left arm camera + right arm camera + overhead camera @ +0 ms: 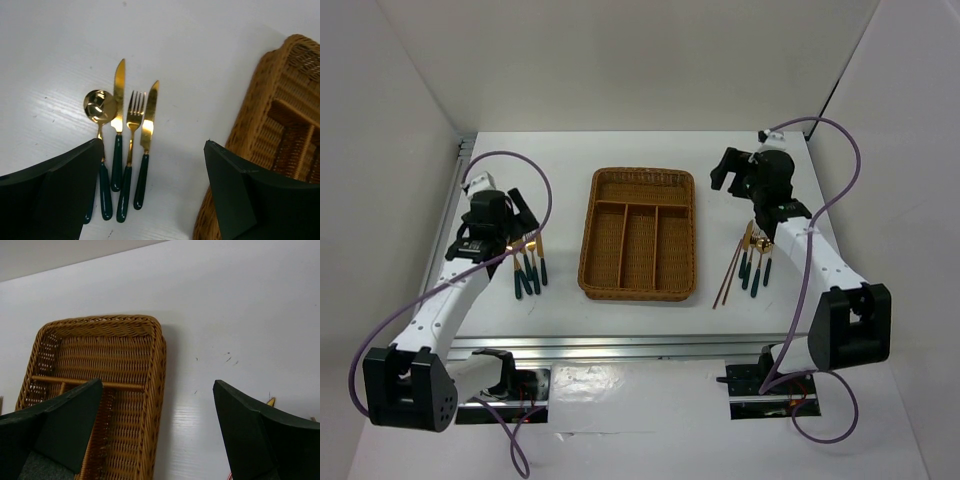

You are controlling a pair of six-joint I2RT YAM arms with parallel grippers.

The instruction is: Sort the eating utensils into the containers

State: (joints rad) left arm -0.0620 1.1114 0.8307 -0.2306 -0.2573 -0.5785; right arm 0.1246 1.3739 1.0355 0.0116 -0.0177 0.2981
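- The white table (560, 160) is matte, with plain white walls (620, 60) boxing it in at the back and on both sides.
- A metal rail (620, 345) runs along the near edge, and the arm bases sit just below it.
- The tray (640, 294) lies mid-table, its long slots running near to far and its cross slot at the far end.
- Left set, on the table left of the tray: spoon (99, 106), knife (118, 95), fork (134, 112) and second knife (149, 117), side by side with handles toward the near edge.
- Right set (756, 268) lies right of the tray, with chopsticks (730, 270) just beside it on the tray side.
- Bare surface separates the tray from each set and lies behind the tray.
- The left gripper (154, 142) hovers over the left set's far end, jaws spread wide, grasping nothing.
- The right gripper (157, 384) hangs near the tray's far right corner, jaws released wide, grasping nothing.
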